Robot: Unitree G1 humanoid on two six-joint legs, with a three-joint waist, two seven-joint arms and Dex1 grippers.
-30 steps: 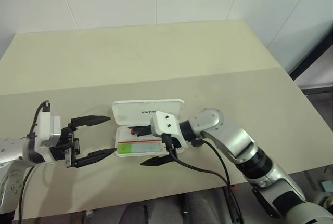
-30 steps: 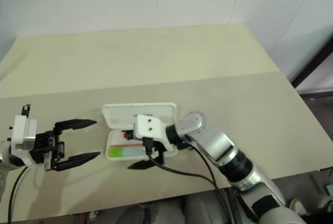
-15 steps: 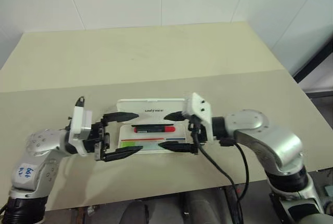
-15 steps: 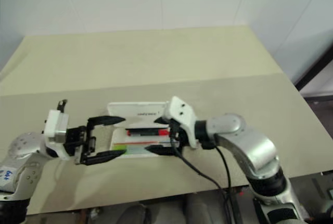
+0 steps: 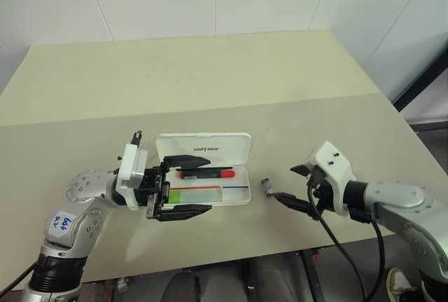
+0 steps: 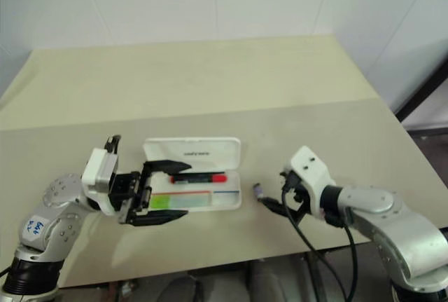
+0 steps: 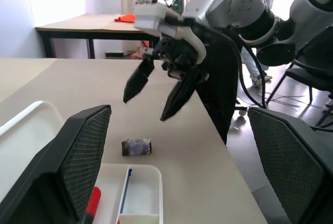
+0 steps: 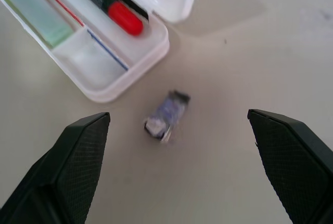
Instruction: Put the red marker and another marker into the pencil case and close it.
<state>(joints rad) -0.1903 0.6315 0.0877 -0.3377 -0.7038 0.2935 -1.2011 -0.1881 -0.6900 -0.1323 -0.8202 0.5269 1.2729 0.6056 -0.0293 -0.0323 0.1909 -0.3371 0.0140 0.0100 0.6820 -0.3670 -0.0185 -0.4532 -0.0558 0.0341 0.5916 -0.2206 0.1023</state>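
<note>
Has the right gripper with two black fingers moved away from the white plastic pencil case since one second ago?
Yes. The right gripper was over the white plastic pencil case; now it is beside it, toward the robot's right, empty.

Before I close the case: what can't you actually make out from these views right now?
- Green strip's left end: left gripper covers it in the eye views.
- Pencil case hinge: too small in the eye views to tell.
- Small grey stub beside the case: blurred in the right wrist view.
- Red marker: a black finger hides most of it in the left wrist view.

Bright, even overhead light — soft shadows under the arms; the right wrist view is blurred.
</note>
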